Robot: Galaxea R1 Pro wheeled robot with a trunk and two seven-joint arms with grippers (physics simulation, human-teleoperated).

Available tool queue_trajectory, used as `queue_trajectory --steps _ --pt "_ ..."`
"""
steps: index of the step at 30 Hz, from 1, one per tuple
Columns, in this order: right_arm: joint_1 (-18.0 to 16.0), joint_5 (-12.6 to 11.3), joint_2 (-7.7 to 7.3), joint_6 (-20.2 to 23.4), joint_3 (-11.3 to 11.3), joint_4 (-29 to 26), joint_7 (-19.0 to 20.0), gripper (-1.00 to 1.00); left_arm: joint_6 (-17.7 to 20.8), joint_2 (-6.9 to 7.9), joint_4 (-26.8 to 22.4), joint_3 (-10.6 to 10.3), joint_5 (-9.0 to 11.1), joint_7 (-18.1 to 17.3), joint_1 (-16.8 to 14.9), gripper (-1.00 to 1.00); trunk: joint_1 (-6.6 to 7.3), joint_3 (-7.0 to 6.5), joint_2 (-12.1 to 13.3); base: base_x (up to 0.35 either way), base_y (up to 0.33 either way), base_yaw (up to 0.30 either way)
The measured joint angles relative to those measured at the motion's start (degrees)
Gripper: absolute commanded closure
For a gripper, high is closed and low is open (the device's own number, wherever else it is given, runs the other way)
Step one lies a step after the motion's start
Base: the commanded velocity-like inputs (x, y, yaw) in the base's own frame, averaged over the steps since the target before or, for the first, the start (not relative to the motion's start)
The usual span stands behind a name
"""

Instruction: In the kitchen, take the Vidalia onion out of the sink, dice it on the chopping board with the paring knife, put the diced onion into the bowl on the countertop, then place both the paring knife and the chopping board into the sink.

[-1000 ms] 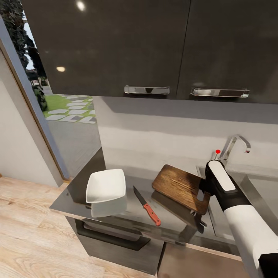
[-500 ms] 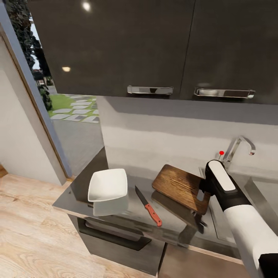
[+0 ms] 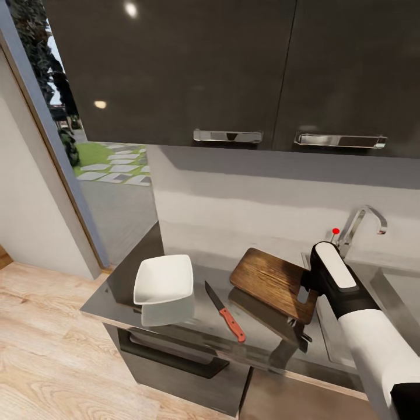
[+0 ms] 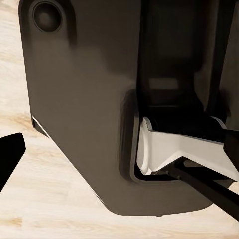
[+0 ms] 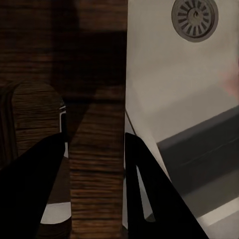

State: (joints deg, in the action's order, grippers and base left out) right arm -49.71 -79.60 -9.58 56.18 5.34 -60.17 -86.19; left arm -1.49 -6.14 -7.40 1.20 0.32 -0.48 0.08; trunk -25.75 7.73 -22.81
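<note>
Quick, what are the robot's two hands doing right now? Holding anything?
Left gripper: cannot be told; its jaws are not clear in the left wrist view.
Right gripper: shut on the dark brown wooden chopping board, lifted at an angle off the grey countertop.

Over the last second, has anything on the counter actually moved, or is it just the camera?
Mostly the camera: the whole view slid a little, so everything drifted together. The right hand stays clamped on the handle end of the chopping board, held tilted with its handle end lifted beside the sink. The knife and white bowl lie where they were on the counter.
</note>
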Motion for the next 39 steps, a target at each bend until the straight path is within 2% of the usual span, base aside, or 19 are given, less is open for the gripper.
queue_trajectory --steps 11,13,14,16,20,33,39 --pt "0.01 -0.36 -0.01 0.62 -0.14 -0.09 -0.05 1.0 0.0 -0.08 0.0 0.0 0.0 0.01 0.0 -1.0 0.0 0.0 0.0 0.0 0.0 0.0" --pt "0.02 -2.17 -0.01 0.67 -0.11 -0.09 -0.06 1.0 0.0 -0.09 0.0 0.0 0.0 0.01 0.0 -1.0 0.0 0.0 0.0 0.0 0.0 0.0" --pt "0.02 -5.17 0.01 0.73 -0.03 -0.08 -0.09 1.0 0.0 -0.09 0.01 0.0 0.0 0.01 -0.01 -1.0 0.0 0.0 0.0 0.0 0.0 0.0" --pt "0.02 -8.16 -0.01 0.92 0.0 -0.09 -0.2 1.0 0.0 -0.09 0.0 0.0 0.0 0.01 0.0 -1.0 0.0 0.0 0.0 0.0 0.0 0.0" --pt "0.02 -10.9 -0.02 1.49 -0.03 -0.09 -0.35 1.0 0.0 -0.09 0.0 0.0 0.0 0.0 0.0 -1.0 0.0 0.0 0.0 0.0 0.0 0.0" --pt "0.02 -11.51 -0.07 1.68 -0.13 -0.08 -0.55 1.0 0.0 -0.09 0.0 0.0 0.0 -0.07 0.0 -1.0 0.0 0.19 0.0 0.0 0.0 0.0" --pt "0.02 -11.19 -1.2 1.66 -0.15 -0.07 -0.54 1.0 0.0 -0.09 0.0 0.0 0.0 -0.07 0.0 -1.0 0.0 0.23 0.0 0.0 0.0 0.0"
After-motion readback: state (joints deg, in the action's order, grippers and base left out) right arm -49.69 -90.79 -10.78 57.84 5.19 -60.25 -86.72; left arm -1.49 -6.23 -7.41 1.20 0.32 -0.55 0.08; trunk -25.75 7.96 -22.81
